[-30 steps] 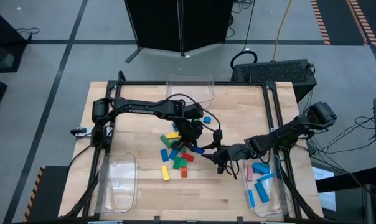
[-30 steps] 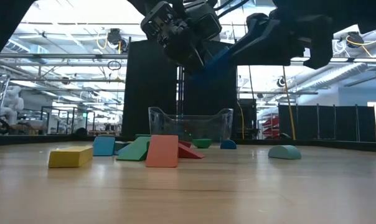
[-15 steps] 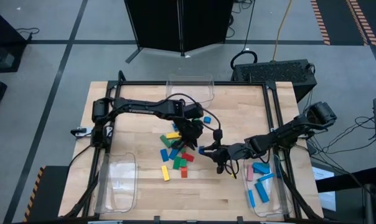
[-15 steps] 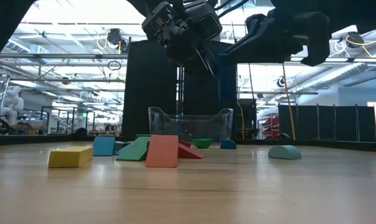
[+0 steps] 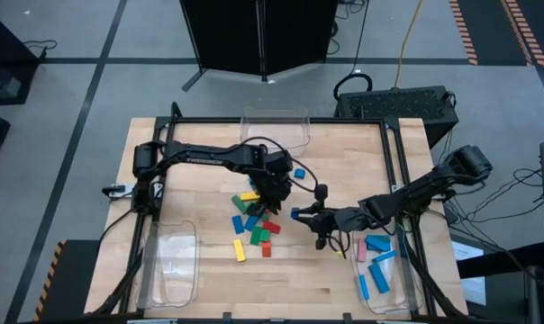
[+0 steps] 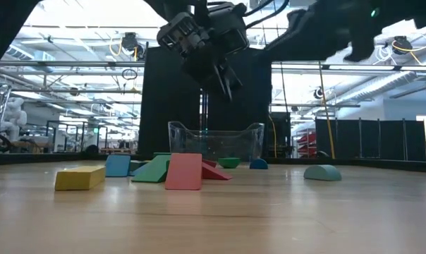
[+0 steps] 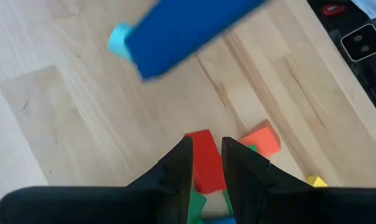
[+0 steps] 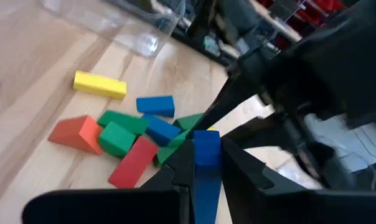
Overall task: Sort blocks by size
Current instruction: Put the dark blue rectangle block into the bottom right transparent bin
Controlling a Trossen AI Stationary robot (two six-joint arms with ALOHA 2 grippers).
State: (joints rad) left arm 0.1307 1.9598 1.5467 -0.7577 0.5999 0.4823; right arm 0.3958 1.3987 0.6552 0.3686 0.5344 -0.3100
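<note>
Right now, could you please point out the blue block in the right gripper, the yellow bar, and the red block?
blue block [image 8: 206, 158], right wrist view, top face.
yellow bar [image 8: 99, 84], right wrist view, middle.
red block [image 7: 206, 163], left wrist view, upper face.

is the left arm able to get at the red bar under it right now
Probably yes. The left gripper hangs empty above the pile, its narrowly parted fingers straddling the red bar, with nothing between them. The right gripper, shut on a blue bar, is beside it in the air, not underneath.

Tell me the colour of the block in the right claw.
Blue block; the right wrist view shows it best.
</note>
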